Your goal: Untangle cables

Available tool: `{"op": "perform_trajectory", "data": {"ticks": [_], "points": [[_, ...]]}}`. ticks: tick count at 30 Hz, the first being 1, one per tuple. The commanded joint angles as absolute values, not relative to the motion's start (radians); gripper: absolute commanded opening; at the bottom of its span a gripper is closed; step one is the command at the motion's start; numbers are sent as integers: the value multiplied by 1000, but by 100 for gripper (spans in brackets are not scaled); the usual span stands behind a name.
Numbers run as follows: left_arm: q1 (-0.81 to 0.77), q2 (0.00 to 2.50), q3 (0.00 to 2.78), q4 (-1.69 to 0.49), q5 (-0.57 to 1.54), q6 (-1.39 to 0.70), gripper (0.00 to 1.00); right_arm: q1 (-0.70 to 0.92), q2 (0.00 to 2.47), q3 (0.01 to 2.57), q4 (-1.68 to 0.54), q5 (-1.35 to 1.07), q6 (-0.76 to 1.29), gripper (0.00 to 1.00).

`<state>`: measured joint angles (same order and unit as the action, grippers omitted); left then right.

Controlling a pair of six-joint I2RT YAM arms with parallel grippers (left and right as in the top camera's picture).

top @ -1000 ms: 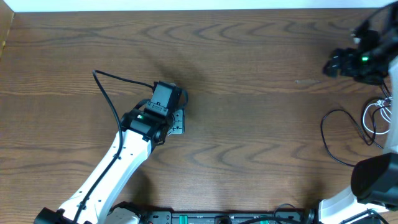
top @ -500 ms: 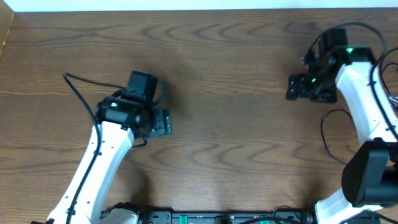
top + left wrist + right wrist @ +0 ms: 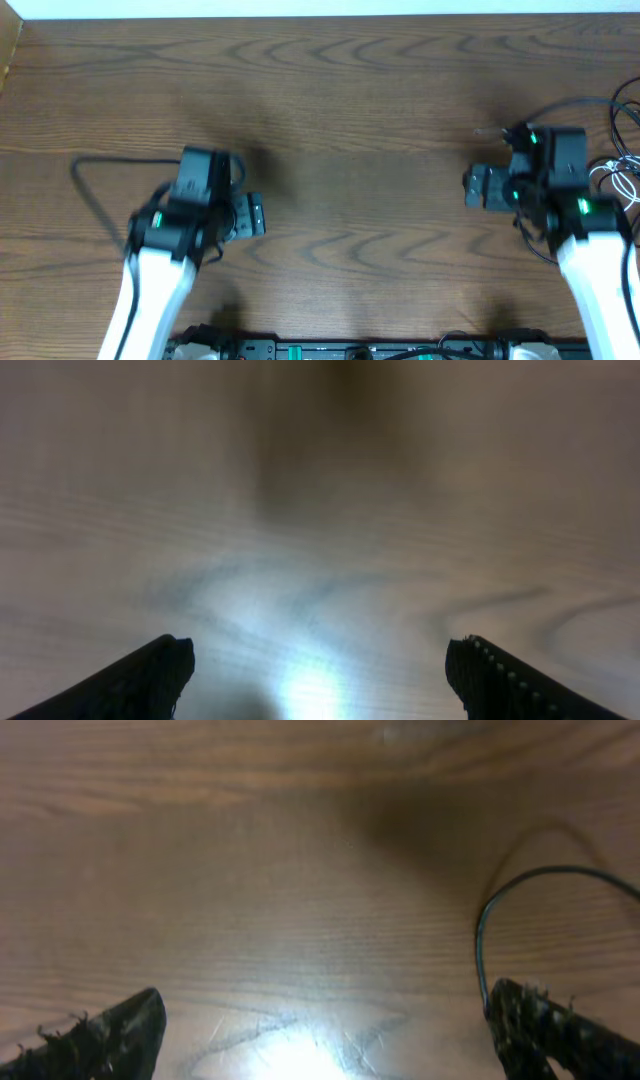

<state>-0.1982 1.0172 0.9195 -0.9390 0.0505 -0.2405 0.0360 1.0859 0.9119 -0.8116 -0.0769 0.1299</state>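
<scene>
The left gripper and right gripper stand released, empty; we should lift the right one clear of the black cable

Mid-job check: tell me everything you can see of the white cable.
The white cable is a thin, pale flexible cord lying in a few small overlapping loops on the wooden table, at the right edge of the overhead view, beside the right arm. Part runs out of frame; no plug end shows. Nothing grips it.
</scene>
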Motion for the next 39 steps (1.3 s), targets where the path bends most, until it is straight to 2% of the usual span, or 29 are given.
{"op": "perform_trajectory", "data": {"ticks": [1, 3, 4, 11, 34, 39], "points": [[-204, 823, 837, -884, 51, -212, 86, 41, 957, 856, -804, -34, 142, 99], [-204, 706, 796, -854, 32, -221, 87, 41, 899, 840, -808, -32, 142, 99], [-204, 649, 783, -850, 23, -221, 95, 41, 872, 834, -808, -32, 142, 99], [-204, 447, 773, -862, 18, -222, 96, 41, 802, 832, -809, -32, 142, 99], [-204, 429, 773, -889, 18, -221, 96, 40, 783, 829, -838, -13, 122, 99], [-204, 429, 773, -889, 18, -222, 96, 39, 684, 790, -726, 33, 114, 99]]}}
